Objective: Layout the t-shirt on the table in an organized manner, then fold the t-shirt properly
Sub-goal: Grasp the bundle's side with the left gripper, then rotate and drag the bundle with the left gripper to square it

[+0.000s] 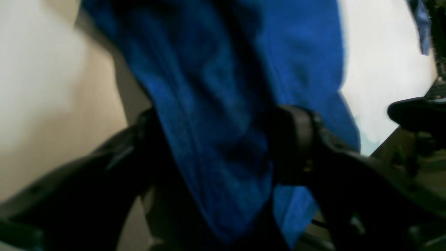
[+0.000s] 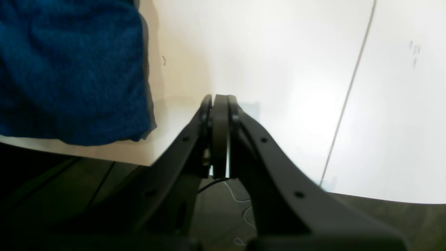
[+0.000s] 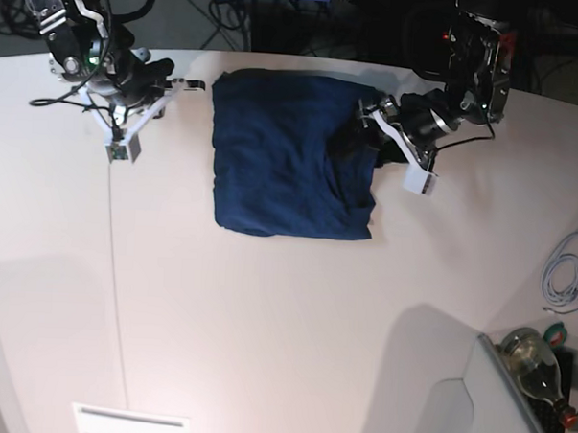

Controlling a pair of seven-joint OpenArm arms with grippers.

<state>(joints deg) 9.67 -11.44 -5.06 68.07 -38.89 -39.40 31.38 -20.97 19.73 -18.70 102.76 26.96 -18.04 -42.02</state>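
Note:
The dark blue t-shirt (image 3: 291,159) lies as a folded, roughly square bundle on the far middle of the white table (image 3: 265,321). My left gripper (image 3: 365,133) is at the shirt's right edge. In the blurred left wrist view the t-shirt (image 1: 216,104) fills the gap between the left gripper's (image 1: 221,118) fingers, which stand well apart. My right gripper (image 2: 220,101) is shut with nothing in it, just off the t-shirt's (image 2: 69,69) corner. In the base view this right gripper (image 3: 187,83) sits a little left of the shirt's upper left corner.
A thin dark seam (image 3: 114,266) runs down the table's left part. Grey panels (image 3: 434,405) sit at the near corners. A white cable (image 3: 565,272) and a glass bottle (image 3: 537,366) lie off the right edge. The floor (image 2: 87,181) shows beyond the table edge.

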